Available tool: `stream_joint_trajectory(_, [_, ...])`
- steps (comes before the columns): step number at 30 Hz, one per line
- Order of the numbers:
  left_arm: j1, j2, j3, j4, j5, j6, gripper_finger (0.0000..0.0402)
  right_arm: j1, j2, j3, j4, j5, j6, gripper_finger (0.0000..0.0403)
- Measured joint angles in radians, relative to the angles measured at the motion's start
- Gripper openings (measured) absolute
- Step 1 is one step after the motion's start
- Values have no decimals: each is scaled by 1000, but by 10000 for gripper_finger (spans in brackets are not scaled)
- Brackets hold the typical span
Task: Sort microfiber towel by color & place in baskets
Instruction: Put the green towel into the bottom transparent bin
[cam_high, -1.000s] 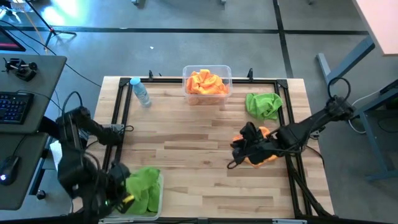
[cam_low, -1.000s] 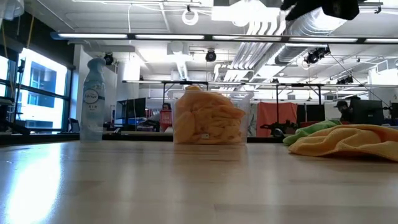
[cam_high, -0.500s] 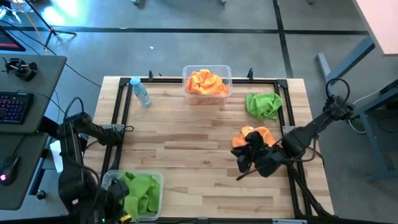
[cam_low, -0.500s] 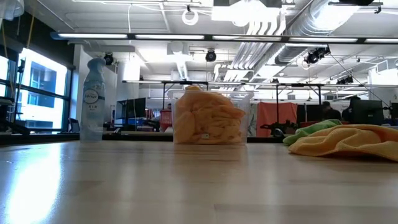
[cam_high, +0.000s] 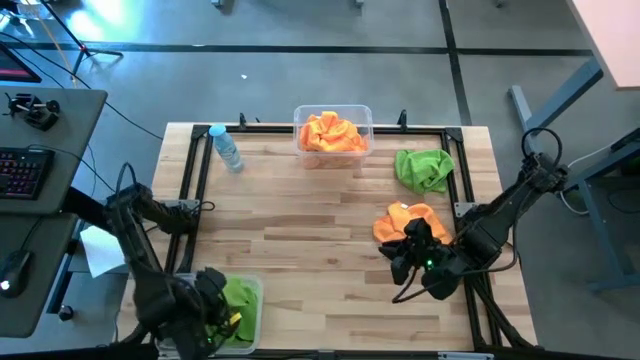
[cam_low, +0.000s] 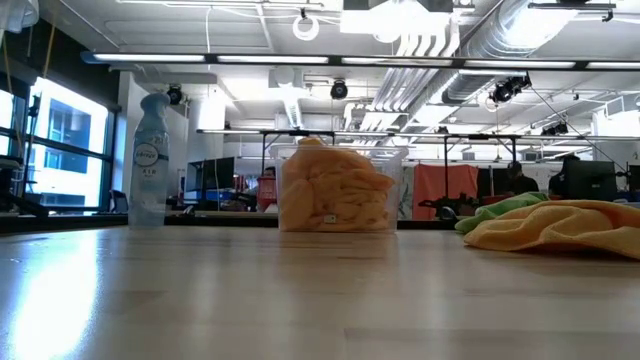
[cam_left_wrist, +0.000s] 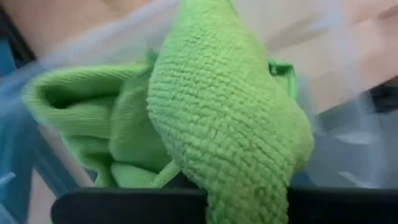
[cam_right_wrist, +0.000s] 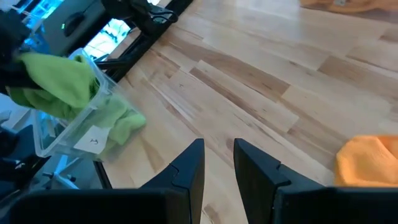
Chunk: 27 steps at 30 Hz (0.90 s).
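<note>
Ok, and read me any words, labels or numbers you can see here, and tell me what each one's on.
Bottle: blue label with a logo and small print, too small to read.
Orange-towel basket: small sticker, unreadable.
Green-towel basket: white tag with a handwritten mark, too blurred to read.
Nothing else legible in any view.

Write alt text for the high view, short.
Overhead view of a wooden table: the left claw sits over a clear basket of green towels, and the right claw hangs beside a loose orange towel. Farther back sit a loose green towel, a basket of orange towels and a bottle.
</note>
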Motion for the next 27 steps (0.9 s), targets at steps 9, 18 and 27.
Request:
stream_joint_trajectory(9, [-9, 51, -209, 240, 32, -53, 0, 19, 0, 0, 0, 0, 26, 80])
stream_joint_trajectory(18, [-11, 51, -443, 585, 35, -104, 0, 19, 0, 0, 2, 0, 52, 80])
stream_joint_trajectory(27, [-7, 50, -479, 628, 11, -68, 30, 19, 0, 0, 2, 0, 55, 80])
